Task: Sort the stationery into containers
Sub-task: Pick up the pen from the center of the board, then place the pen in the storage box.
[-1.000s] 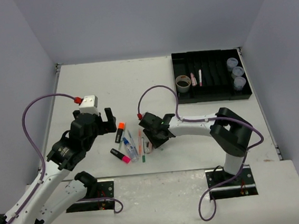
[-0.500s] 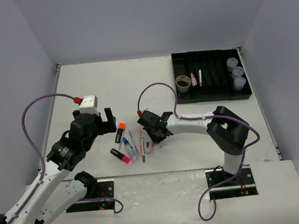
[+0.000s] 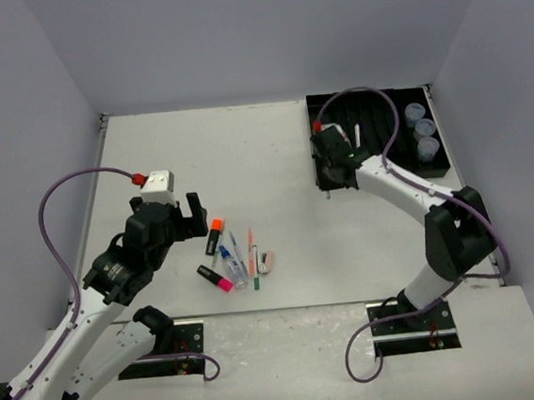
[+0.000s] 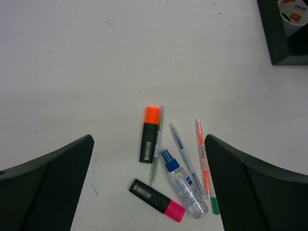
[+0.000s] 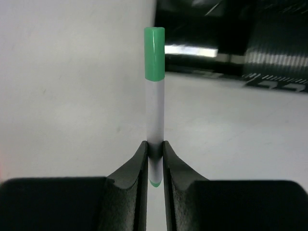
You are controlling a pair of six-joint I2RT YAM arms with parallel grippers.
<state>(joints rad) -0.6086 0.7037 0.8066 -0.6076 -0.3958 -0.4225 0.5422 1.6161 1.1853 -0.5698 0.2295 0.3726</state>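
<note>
My right gripper (image 3: pixel 332 163) is shut on a thin white pen with a green cap (image 5: pixel 154 96), held above the table by the near left corner of the black compartment tray (image 3: pixel 388 176). The tray's edge shows ahead in the right wrist view (image 5: pixel 231 29). My left gripper (image 3: pixel 167 211) is open and empty above the loose pile: an orange highlighter (image 4: pixel 150 134), a pink highlighter (image 4: pixel 156 200), a clear blue-capped bottle (image 4: pixel 185 185), a blue pen (image 4: pixel 183 149), an orange pen (image 4: pixel 202 154) and a thin green pen (image 4: pixel 157 144). The pile lies well below its fingers (image 4: pixel 45 187).
In the tray lie three bluish-lidded tubs (image 3: pixel 421 130) at the right and a white pen (image 3: pixel 357 137). The tape roll (image 4: pixel 292 14) sits in the tray's left corner, hidden behind my right gripper in the top view. A small item (image 3: pixel 269 261) lies at the pile's right.
My right gripper has left the pile with the green-capped pen and swung right and away to the tray's near left corner. The left arm has not moved.
</note>
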